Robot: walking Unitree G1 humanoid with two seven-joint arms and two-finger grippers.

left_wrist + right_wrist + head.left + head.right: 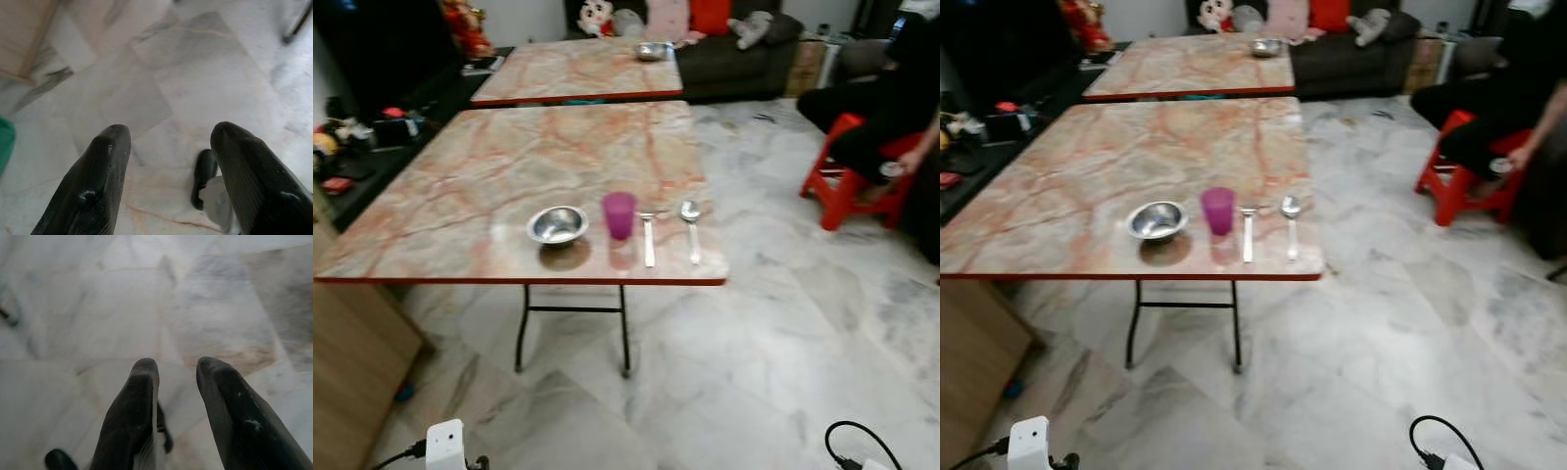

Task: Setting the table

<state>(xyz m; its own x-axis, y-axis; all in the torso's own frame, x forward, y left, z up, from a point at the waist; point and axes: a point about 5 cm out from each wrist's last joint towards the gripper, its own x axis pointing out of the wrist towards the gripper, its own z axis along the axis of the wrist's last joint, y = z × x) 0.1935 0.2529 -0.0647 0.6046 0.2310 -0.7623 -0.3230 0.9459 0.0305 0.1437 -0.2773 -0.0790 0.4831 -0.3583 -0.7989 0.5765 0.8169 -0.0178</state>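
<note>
A marble-patterned folding table (489, 186) is standing on the pale tiled floor (783, 333), and a place setting is lying along its near edge. Leftmost in that row, a steel bowl (557, 224) is sitting upright; nothing can be made out inside it. Just to the bowl's right, a purple cup (619, 214) is standing upright, close beside the bowl but apart from it; its contents cannot be told. To the right of the cup a fork (648, 238) is lying flat, and right of that a spoon (691, 227) is lying parallel to it, bowl end pointing away from the near edge. Beyond this table a second table (578, 69) is carrying another steel bowl (652, 50) near its far right corner. Off to the right of the near table, a person (891, 98) is sitting on a red stool (847, 181).

The left gripper (168, 147) is hanging over the floor tiles with its fingers spread wide, holding nothing. The right gripper (177, 377) is also pointing down at the floor, its fingers parted by a narrower gap, gripping nothing.
</note>
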